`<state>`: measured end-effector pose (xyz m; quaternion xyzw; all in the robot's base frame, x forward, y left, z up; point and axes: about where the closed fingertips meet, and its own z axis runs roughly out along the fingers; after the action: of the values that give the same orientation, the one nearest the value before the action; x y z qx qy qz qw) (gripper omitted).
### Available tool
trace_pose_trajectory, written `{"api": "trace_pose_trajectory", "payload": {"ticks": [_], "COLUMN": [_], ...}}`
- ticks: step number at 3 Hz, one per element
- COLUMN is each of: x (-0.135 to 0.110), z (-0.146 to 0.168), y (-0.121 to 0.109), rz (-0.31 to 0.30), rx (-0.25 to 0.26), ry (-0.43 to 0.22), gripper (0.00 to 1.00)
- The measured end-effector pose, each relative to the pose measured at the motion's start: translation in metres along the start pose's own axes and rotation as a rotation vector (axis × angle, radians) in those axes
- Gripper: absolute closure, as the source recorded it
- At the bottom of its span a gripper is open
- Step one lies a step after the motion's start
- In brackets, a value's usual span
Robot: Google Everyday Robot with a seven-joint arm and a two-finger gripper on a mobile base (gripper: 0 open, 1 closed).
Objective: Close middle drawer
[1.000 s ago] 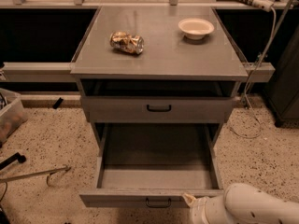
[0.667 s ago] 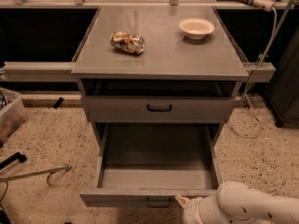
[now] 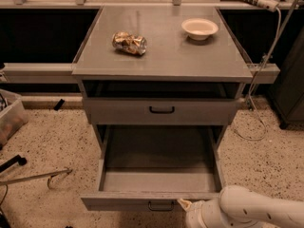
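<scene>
The middle drawer (image 3: 118,202) juts out past the desk's (image 3: 166,65) front edge, its tray open from above. The gripper (image 3: 184,204) sits at the drawer front, below the desk's front right corner. A can (image 3: 129,42) near the left edge and a bowl (image 3: 199,28) at the back right corner leave room between them.

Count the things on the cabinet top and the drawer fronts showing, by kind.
Crushed can: 1
Bowl: 1
Drawer fronts: 2, the shut upper drawer and the pulled-out middle drawer
Total: 4
The end effector is at the middle drawer's front, toward its right end.
</scene>
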<state>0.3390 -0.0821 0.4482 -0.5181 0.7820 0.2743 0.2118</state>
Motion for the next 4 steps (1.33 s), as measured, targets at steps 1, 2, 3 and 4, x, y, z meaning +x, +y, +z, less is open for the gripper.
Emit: {"api": "trace_pose_trajectory", "payload": {"ticks": [1,2,3,4], "x": [0.001,-0.010,-0.010,-0.013], "z": [0.016,0.044,0.044,0.039], "y": [-0.020,-0.062,-0.063,-0.086], "rz": [0.002,-0.005,-0.006,-0.017], "rx": [0.005,0.033,0.034,0.092], "ry": [-0.035,-0.088,-0.088,-0.105], "gripper": [0.00,0.00,0.00,0.00]}}
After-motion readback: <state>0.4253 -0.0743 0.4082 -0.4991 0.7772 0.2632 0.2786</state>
